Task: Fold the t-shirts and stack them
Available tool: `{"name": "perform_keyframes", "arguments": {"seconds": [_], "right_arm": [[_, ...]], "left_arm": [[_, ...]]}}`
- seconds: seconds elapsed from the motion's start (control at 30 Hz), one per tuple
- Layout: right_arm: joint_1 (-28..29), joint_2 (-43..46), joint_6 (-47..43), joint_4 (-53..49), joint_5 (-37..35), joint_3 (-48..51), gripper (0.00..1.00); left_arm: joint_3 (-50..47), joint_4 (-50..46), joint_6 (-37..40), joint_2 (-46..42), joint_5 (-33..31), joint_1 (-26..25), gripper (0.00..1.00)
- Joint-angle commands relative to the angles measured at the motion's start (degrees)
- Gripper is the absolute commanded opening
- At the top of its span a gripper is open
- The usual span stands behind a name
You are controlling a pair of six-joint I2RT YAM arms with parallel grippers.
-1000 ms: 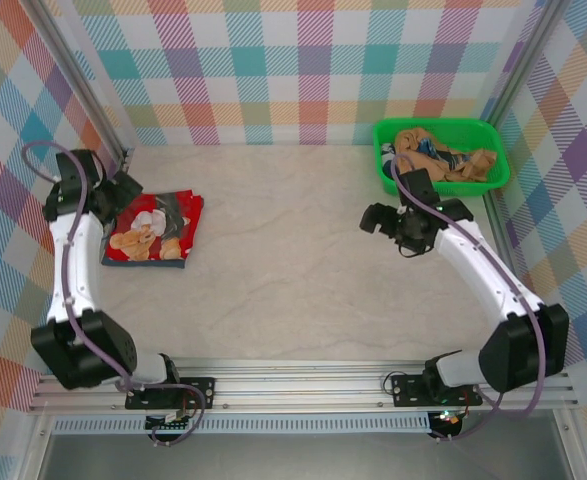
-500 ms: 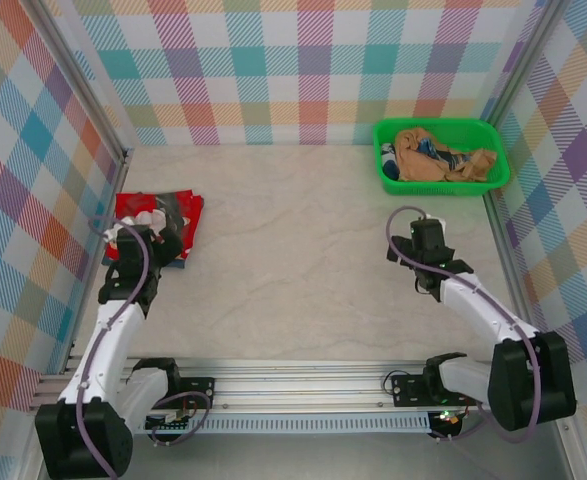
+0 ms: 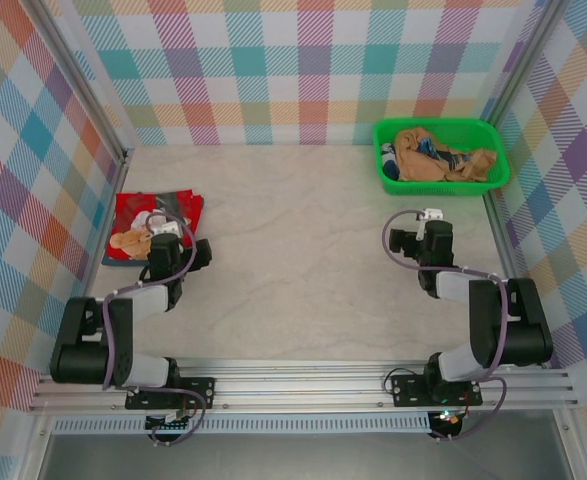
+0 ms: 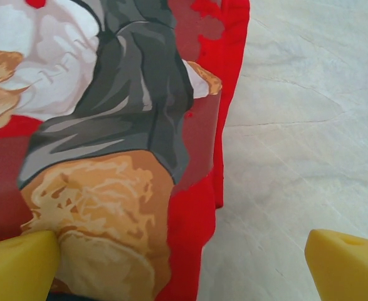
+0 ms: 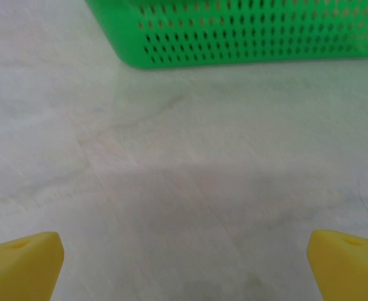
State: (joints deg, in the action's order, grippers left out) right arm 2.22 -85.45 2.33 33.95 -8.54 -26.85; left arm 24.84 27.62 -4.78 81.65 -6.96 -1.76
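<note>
Just ahead of the left gripper (image 4: 184, 268), fingers spread wide, lies the folded red shirt (image 4: 190, 241). It looks light, limp and prone to slump, so I would pinch through its doubled near edge. The right gripper (image 5: 184, 266), fingers likewise apart, faces the basket (image 5: 234, 37).

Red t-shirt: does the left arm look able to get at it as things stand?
Probably yes: the open left gripper sits right at the edge of the folded red t-shirt, with nothing between them.

Pale marbled tabletop (image 3: 303, 250) between pastel plaid walls (image 3: 303, 70), silver aluminium framing (image 3: 303, 385)
</note>
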Motion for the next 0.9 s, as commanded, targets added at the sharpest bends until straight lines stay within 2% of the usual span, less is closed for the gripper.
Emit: {"name": "perform_keyframes", "arguments": {"seconds": [0.0,0.1,0.2,0.87], "right_arm": [[-1.41,-2.69,0.06,17.83,3.58,5.24,1.00],[-1.30,-2.40,-0.48,18.50,4.11,5.92,1.00],[-1.29,-2.55,-1.19,14.49,5.86,3.74,1.00],[-1.27,-2.48,-1.23,14.34,6.10,3.73,1.00]], "left_arm": [[1.73,10.77,3.32,3.90,0.57,-0.18,1.00],[-2.31,22.53,3.75,8.31,0.90,-0.45,1.00],[-1.80,20.50,4.18,7.91,-0.06,-1.06,1.00],[-1.20,19.35,5.26,7.91,-1.27,-2.25,1.00]]}}
